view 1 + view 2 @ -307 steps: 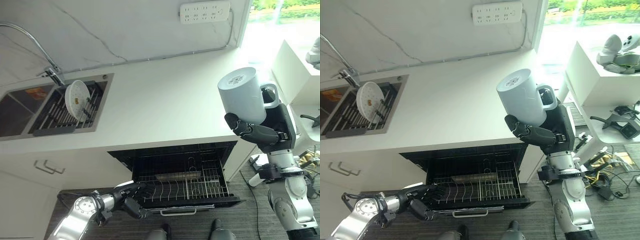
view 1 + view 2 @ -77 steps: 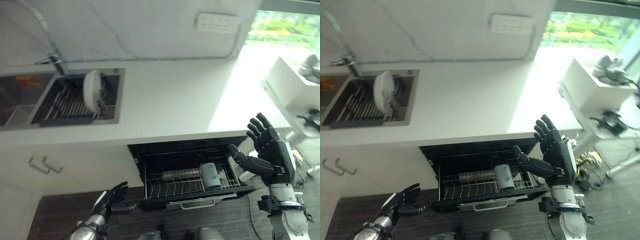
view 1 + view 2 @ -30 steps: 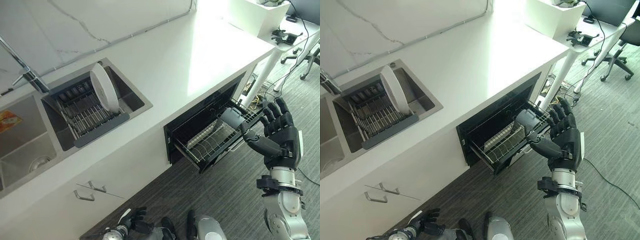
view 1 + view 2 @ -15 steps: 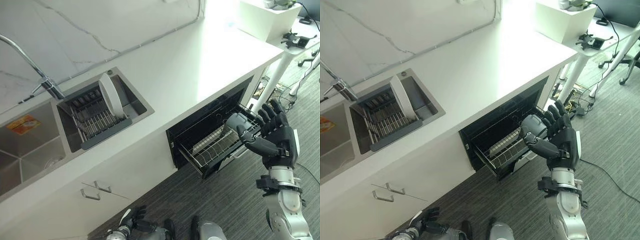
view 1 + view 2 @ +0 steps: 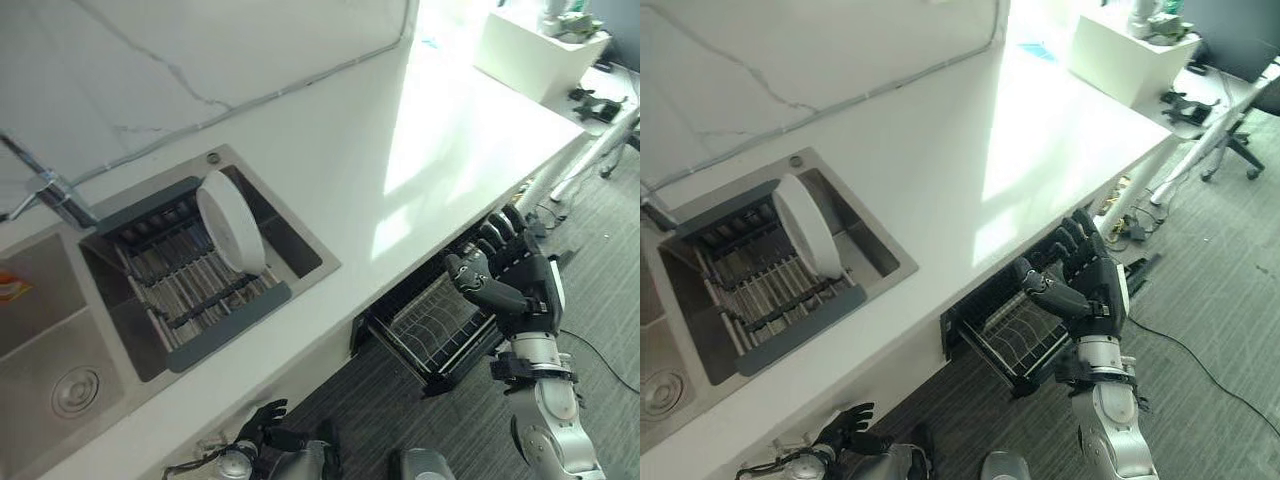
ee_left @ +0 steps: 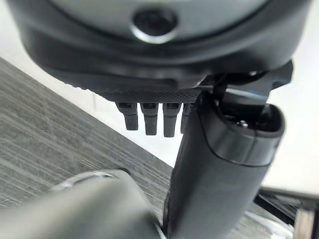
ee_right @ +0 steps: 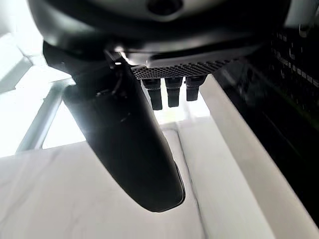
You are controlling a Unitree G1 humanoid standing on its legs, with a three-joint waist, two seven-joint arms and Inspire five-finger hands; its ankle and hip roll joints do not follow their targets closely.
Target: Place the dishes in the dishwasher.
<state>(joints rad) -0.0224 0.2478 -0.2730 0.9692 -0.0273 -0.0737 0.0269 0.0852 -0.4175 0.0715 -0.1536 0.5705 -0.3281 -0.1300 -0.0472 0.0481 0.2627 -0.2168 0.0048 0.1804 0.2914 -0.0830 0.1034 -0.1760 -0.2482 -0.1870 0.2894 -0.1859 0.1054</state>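
Plate stands on edge in the grey drying rack inside the sink, leaning a bit, near the rack's back end. You have the faucet just behind the rack at the sink's rim. Second sink basin with a drain sits to the left of the rack.

Dishwasher is under the white tabletop, and its wire rack is pulled out past the tabletop edge. Whatever sits in that rack is too hidden to tell from here.

Your right hand is raised in front of the pulled-out rack, just beside the tabletop edge, fingers spread and straight, thumb out, holding nothing. Right wrist view agrees: fingers extended, nothing between them and the thumb.

Your left hand is low by the floor in front of the cabinet, well apart from the plate, fingers loosely spread, empty. Left wrist view shows its fingers straight against the white cabinet front.

White desk with clutter stands past the tabletop's far right end.
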